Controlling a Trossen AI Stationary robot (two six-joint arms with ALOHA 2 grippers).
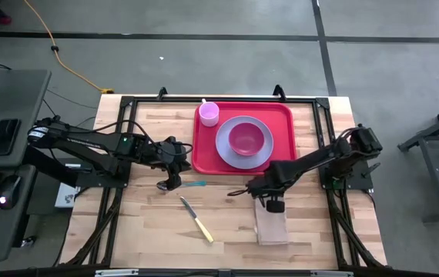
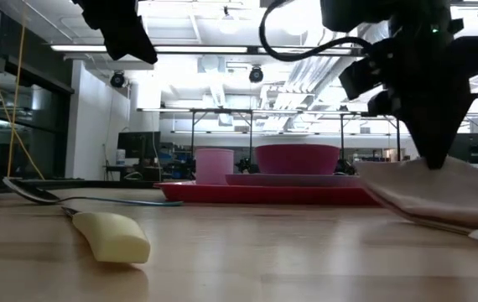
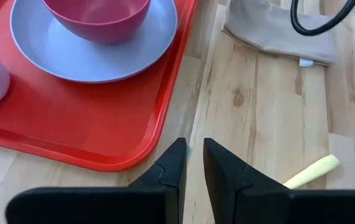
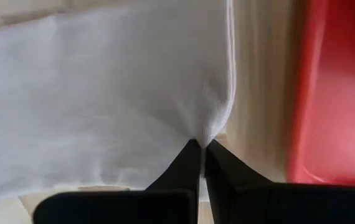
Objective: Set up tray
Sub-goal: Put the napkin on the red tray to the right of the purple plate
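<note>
On the pale wooden table (image 1: 227,231), the right pincer (image 4: 202,144) pinches the soft beige cloth napkin (image 4: 103,93). The left pincer (image 3: 194,163) hovers narrow. The big flat red plastic tray (image 1: 204,154) beside them looks stiff, light; grab its rim.

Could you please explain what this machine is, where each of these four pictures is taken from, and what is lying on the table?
It is a robot with two dark arms working at a wooden table. One picture looks straight down, one looks level across the tabletop, and two come from cameras on the arms' wrists.

A red tray carries a plate, a bowl on it and a pink cup. A knife with a pale yellow handle and a spoon lie on the bare wood.

The right hand has pinched the edge of a beige napkin beside the tray. The left hand hangs just off the tray's corner, slightly parted, apparently holding nothing.
</note>
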